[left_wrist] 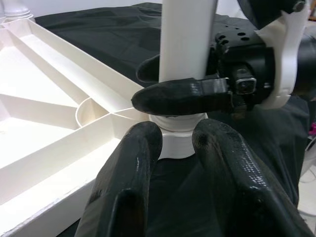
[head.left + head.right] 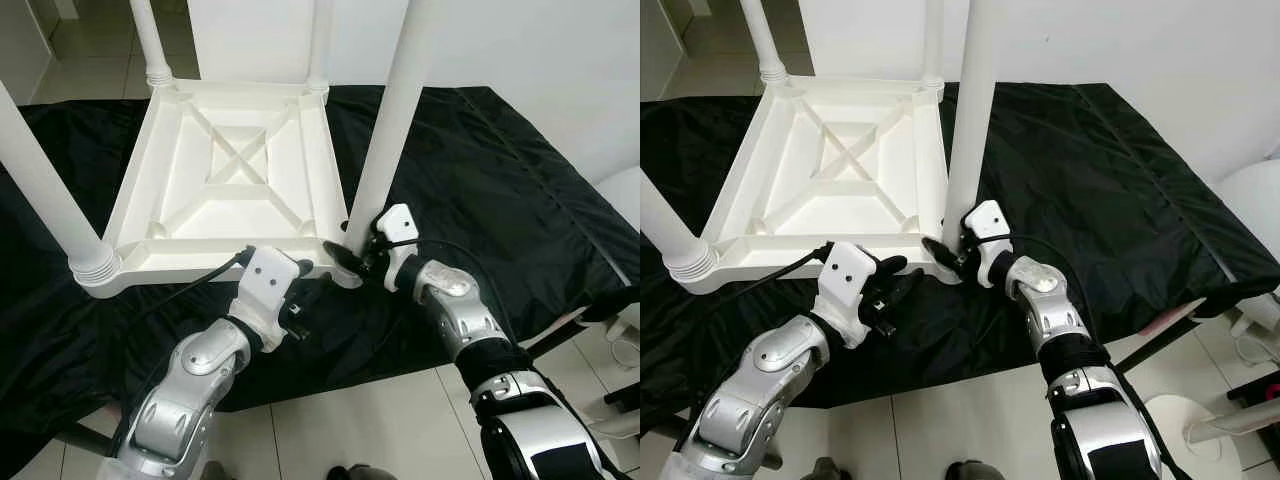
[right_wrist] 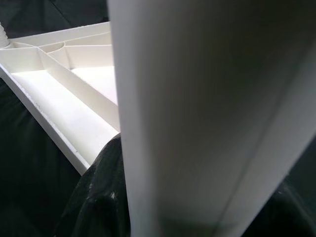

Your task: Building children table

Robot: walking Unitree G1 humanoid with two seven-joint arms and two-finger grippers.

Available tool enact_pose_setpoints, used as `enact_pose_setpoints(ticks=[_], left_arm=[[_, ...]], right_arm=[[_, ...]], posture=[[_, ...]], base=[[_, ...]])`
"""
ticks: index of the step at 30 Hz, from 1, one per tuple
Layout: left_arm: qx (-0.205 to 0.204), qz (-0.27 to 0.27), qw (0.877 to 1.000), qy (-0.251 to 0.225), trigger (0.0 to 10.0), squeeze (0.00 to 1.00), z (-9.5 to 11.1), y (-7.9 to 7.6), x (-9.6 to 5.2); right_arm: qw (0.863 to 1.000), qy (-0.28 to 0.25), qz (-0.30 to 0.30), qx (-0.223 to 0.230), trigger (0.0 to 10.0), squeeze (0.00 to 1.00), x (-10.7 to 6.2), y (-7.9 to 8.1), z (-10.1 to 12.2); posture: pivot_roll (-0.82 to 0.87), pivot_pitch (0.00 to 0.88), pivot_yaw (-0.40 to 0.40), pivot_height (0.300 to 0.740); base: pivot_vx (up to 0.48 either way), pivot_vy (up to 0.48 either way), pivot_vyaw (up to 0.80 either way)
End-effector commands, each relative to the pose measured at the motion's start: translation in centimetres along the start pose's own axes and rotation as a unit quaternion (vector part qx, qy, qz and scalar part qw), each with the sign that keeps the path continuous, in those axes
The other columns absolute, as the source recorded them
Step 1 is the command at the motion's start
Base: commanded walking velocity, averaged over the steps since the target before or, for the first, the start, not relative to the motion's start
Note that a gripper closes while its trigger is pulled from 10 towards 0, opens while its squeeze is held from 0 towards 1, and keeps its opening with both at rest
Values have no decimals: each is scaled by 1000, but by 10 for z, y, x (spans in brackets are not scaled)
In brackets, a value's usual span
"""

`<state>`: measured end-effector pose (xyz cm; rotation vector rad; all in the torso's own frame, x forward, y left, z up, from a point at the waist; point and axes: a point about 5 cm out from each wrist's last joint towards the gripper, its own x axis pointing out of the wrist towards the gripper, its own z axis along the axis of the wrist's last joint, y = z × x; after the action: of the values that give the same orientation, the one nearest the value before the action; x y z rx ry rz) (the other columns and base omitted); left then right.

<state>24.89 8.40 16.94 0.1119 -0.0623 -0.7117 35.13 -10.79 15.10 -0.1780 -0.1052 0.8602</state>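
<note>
A white plastic children's table (image 2: 172, 243) lies upside down on a black cloth, its ribbed underside facing up. Its near-right leg (image 2: 392, 110) stands upright in the corner socket (image 1: 174, 142). My right gripper (image 2: 350, 255) is shut on this leg just above the socket, one finger (image 1: 173, 96) on each side. My left gripper (image 2: 305, 285) hovers open just in front of the table's near edge, pointing at the socket, with nothing between its fingers (image 1: 126, 182). The right wrist view looks close along the held leg (image 3: 207, 113).
Three more legs stand in the other corners: near-left (image 2: 40, 190), far-left (image 2: 150, 40) and far-right (image 2: 320, 40). The black cloth (image 2: 480, 180) covers the worktop around the table. Pale tiles (image 2: 380, 420) lie near my feet. A white rounded object (image 2: 1260, 200) stands at the right.
</note>
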Motion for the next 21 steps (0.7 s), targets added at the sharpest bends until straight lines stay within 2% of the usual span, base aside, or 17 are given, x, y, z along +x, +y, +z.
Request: enact_pose_setpoints(ticks=[1,2,3,10,13,18,21], left_arm=[[-1,11,1000,3,10000,0,-1,1,-3],[-1,12,1000,4,10000,0,-1,1,-4],[-1,14,1000,4,10000,0,-2,1,-4],[-4,11,1000,6,10000,0,-4,-2,-4],[-3,12,1000,8,10000,0,-5,-2,-6],[-4,14,1000,7,10000,0,-5,-1,-6],[-6,14,1000,7,10000,0,-5,-2,-5]], right_arm=[[1000,21,13,-16,0,0,-4,0,-5],[1000,22,13,-16,0,0,-6,-1,-6],[1000,26,2,-11,10000,0,-8,-3,-8],[999,25,-40,15,10000,0,-14,-7,-11],[995,27,-89,16,10000,0,-15,-1,-13],[992,28,-124,23,10000,0,-15,5,-13],[983,29,-176,51,10000,0,-13,10,-13]], posture=[[22,89,-60,740],[21,88,-61,740],[19,91,-64,740],[16,95,-65,740],[19,95,-69,740],[19,93,-74,740],[14,93,-74,740]], base=[[0,0,0],[0,0,0],[0,0,0],[0,0,0],[0,0,0],[0,0,0],[0,0,0]])
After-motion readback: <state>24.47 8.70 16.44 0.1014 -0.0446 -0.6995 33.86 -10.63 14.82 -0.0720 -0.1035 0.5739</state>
